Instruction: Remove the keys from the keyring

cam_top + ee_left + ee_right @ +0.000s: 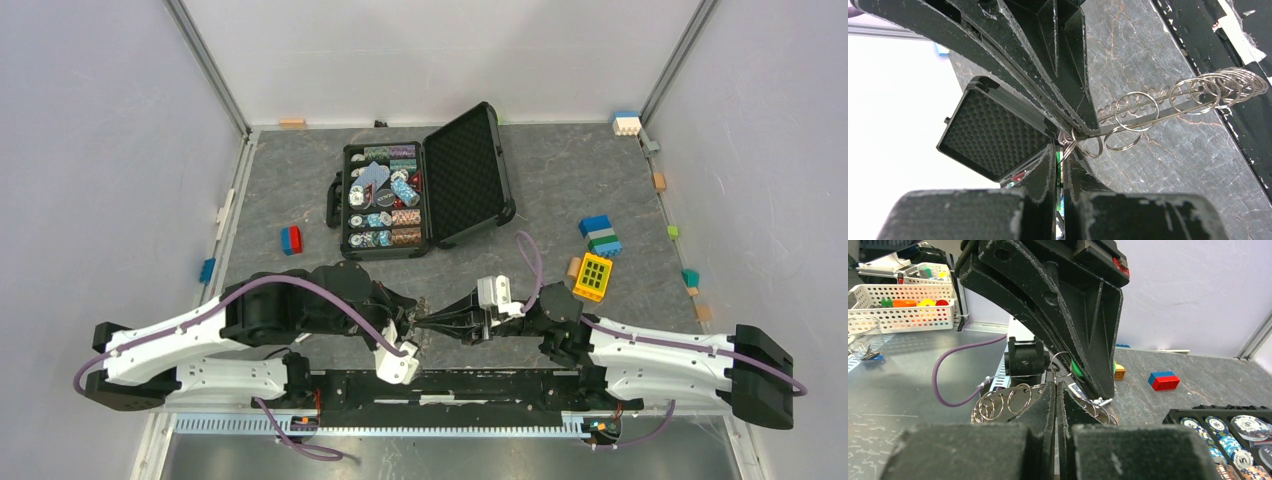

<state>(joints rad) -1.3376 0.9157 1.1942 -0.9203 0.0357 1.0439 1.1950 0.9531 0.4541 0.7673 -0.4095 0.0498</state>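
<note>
My two tools meet tip to tip by the near edge of the worktop [560, 180], about the middle. My right tool [1056, 390] is pressed together, and I think it pinches the thin wire of the keyring [1158, 118]. My left tool [1062, 150] is squeezed on the thin metal of the keyring. The keyring hangs between them. It looks light, hard and slippery, and its little rings [1193, 95] may slide. I cannot make out the keys well. I would hold bare wire and pull one flat key.
</note>
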